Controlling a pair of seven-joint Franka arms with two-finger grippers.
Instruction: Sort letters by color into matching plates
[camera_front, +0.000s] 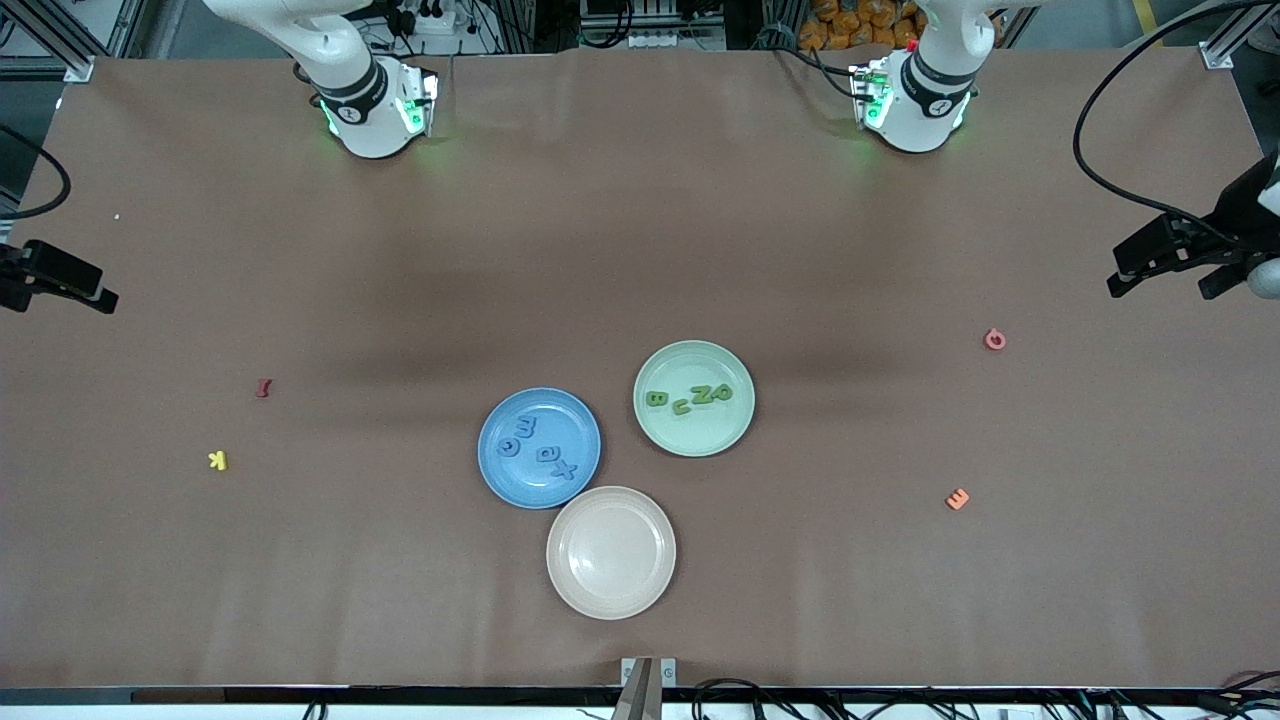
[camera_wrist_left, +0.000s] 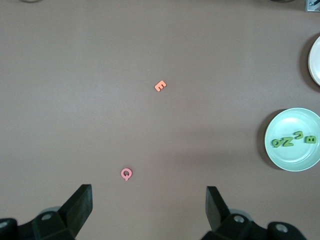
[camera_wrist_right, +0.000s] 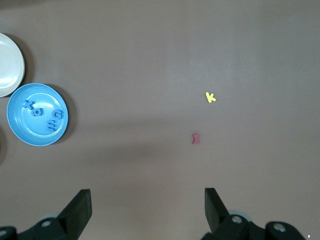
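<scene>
The blue plate (camera_front: 565, 420) lies mid-table and holds several blue letters (camera_front: 528, 428). Beside it, toward the left arm's end and a little farther from the front camera, the mint green plate (camera_front: 695, 435) holds several green letters (camera_front: 702, 394). The right wrist view shows the blue plate (camera_wrist_right: 20, 131) and the left wrist view shows the green plate (camera_wrist_left: 292, 157). My left gripper (camera_wrist_left: 149, 200) hangs open and empty high over bare table near a pink Q (camera_wrist_left: 126, 173). My right gripper (camera_wrist_right: 147, 202) hangs open and empty over bare table. Both arms reach out over the table's ends.
An empty cream plate (camera_front: 611, 551) touches the blue plate, nearer the front camera. A pink Q (camera_front: 994, 339) and an orange E (camera_front: 957, 498) lie toward the left arm's end. A red I (camera_front: 263, 388) and a yellow K (camera_front: 218, 460) lie toward the right arm's end.
</scene>
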